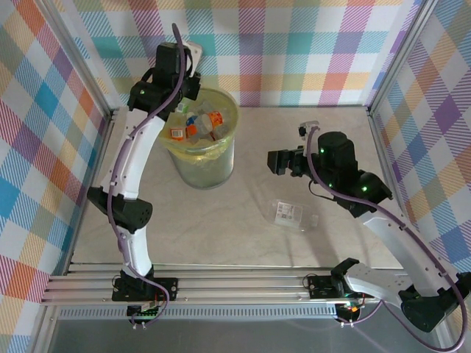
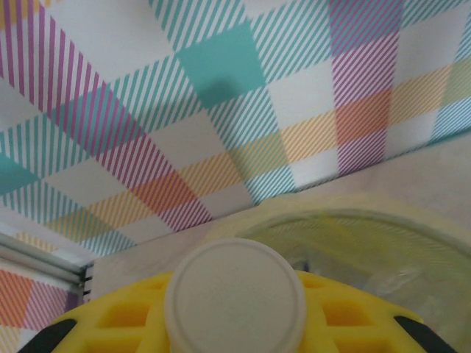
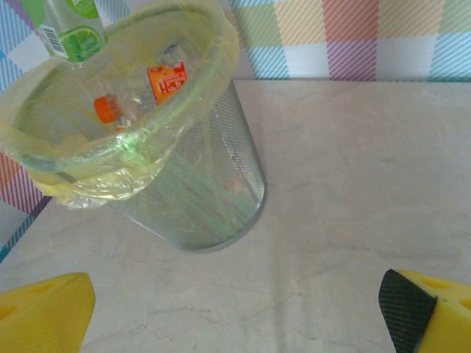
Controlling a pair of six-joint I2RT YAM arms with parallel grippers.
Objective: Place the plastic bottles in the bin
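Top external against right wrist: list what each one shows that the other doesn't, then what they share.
Top external, not right wrist: a flattened clear bottle lying on the table, and the left arm stretched over the bin. Right wrist, not top external: the right fingers, yellow and spread wide. Both: a green-labelled bottle above the bin's rim, the yellow-lined bin, orange-labelled bottles inside it, the table.

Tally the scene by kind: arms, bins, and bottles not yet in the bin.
Arms: 2, the left arm and the right arm.
Bins: 1, the bin.
Bottles not yet in it: 2, the loose bottle lying on the table, the held bottle in the left gripper.
Total: 5.
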